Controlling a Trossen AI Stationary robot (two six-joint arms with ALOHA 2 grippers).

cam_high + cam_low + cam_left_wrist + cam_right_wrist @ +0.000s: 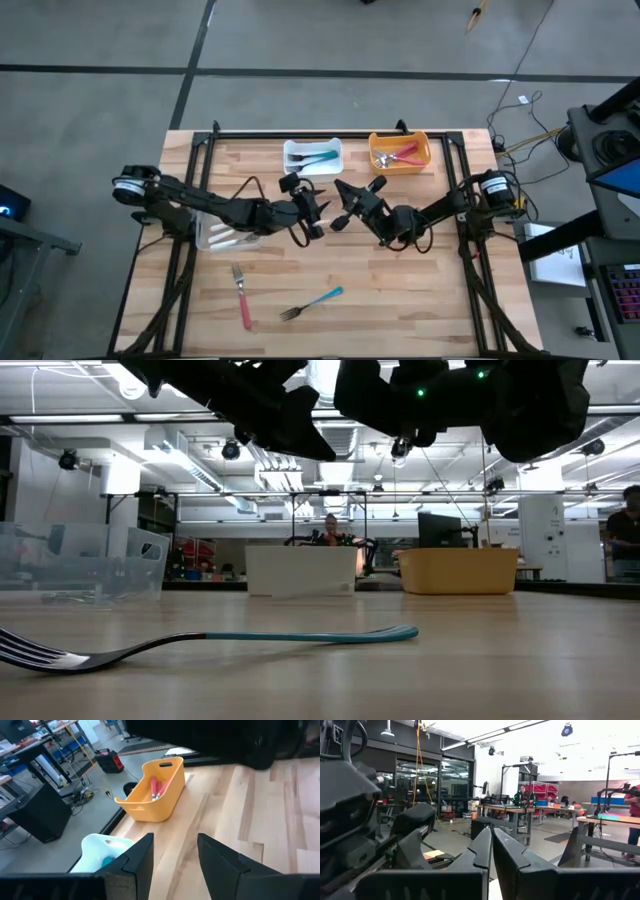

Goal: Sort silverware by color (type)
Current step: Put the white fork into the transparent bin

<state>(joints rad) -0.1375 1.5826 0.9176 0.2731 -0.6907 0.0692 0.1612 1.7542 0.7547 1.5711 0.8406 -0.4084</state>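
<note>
**A:** What do you see from above?

**B:** My left gripper (318, 212) and my right gripper (343, 207) meet near the middle of the frame, above the wooden table (400, 290), close together and well clear of the silverware. At the upper middle sits a white bin (312, 157) with teal-handled pieces inside. Just right of it is an orange bin (399, 152) holding red-handled pieces. A clear bin (222, 235) lies at centre left under my left arm, with white-handled pieces in it. Two pieces are loose in the lower part of the frame: a red fork (241, 296) at lower left and a teal fork (310, 303) lower centre, near each other but apart.

**A:** And level with the table?

**B:** The teal fork (210, 641) lies across the lower left, tines at the left edge. Behind it stand the clear bin (80, 563) at left, the white bin (300, 571) in the middle and the orange bin (458, 571) to the right. Both arms hang as dark shapes along the top.

**A:** Your left wrist?

**B:** My left fingers (141, 858) stand apart with nothing between them. Beyond is the orange bin (150, 795) with red handles in it, and the white bin (102, 852) at lower left.

**A:** Right wrist?

**B:** My right fingers (482, 847) are pressed together, empty, facing the room.
</note>
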